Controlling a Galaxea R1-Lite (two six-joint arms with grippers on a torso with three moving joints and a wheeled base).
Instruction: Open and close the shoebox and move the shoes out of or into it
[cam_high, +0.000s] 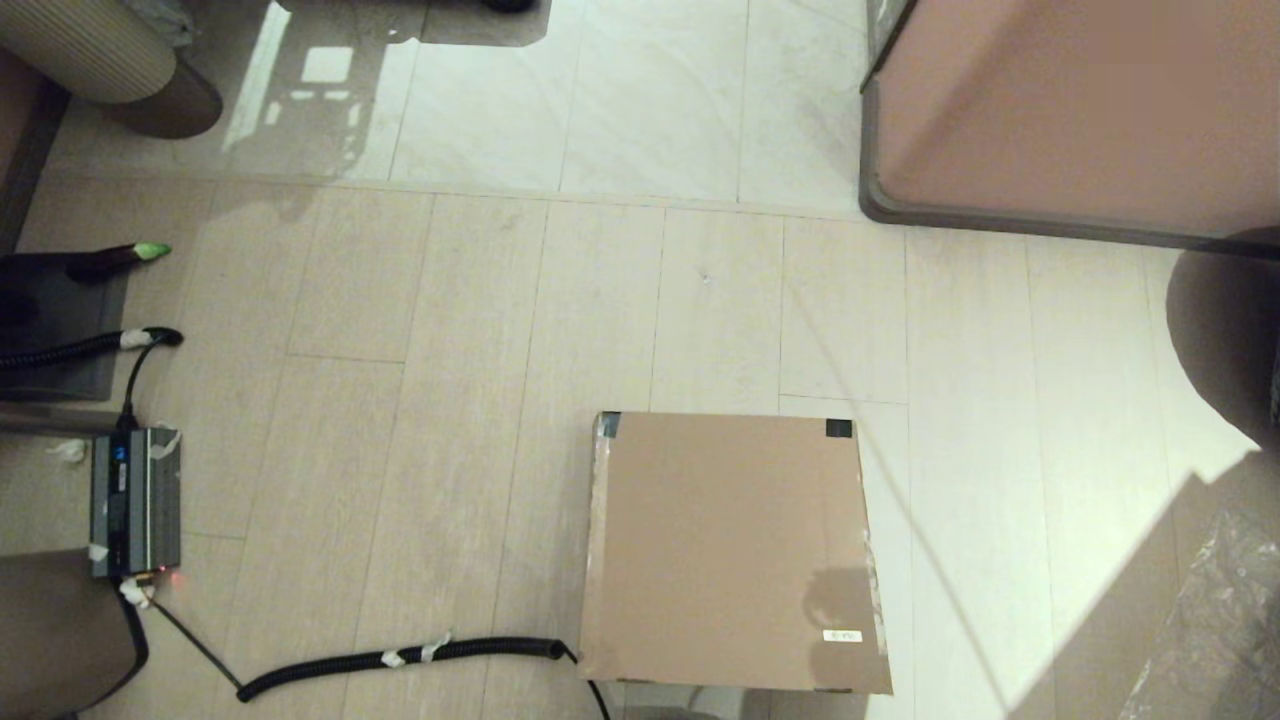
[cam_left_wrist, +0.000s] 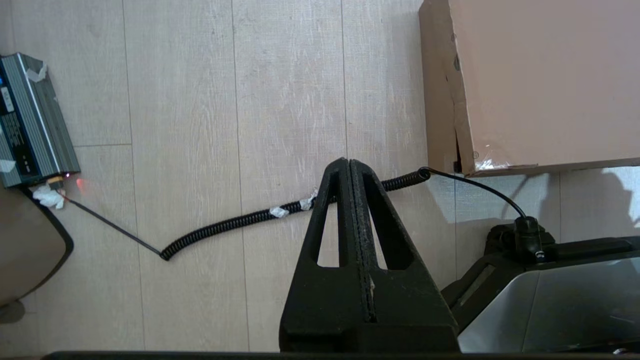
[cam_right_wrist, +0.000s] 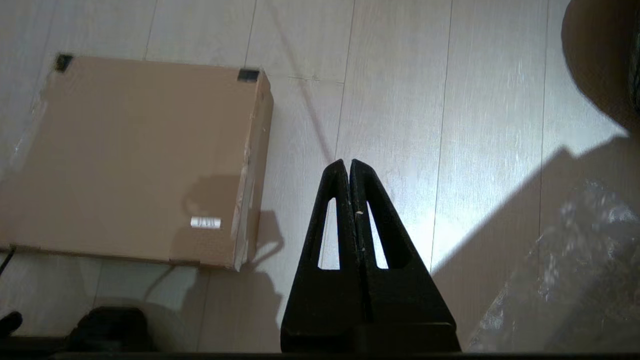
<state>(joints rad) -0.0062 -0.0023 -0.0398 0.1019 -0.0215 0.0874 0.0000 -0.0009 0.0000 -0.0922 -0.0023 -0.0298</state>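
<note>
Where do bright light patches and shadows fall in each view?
Head view: a bright patch lies on the floor right of the closed shoebox, a shadow darkens its lid near the white label. Right wrist view: the shut right gripper hangs over sunlit floor. Left wrist view: even light around the shut left gripper.

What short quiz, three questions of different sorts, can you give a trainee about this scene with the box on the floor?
1. True or false: the shoebox lid is open.
2. Where is the small white label? A) on the lid, near the corner on the robot's right, B) on the floor, C) on the coiled black cable.
3. Fill in: the left tool and the right tool are both ____ and hold nothing.

Key: 1 false, the lid lies flat and closed; 2 A; 3 shut.
</note>
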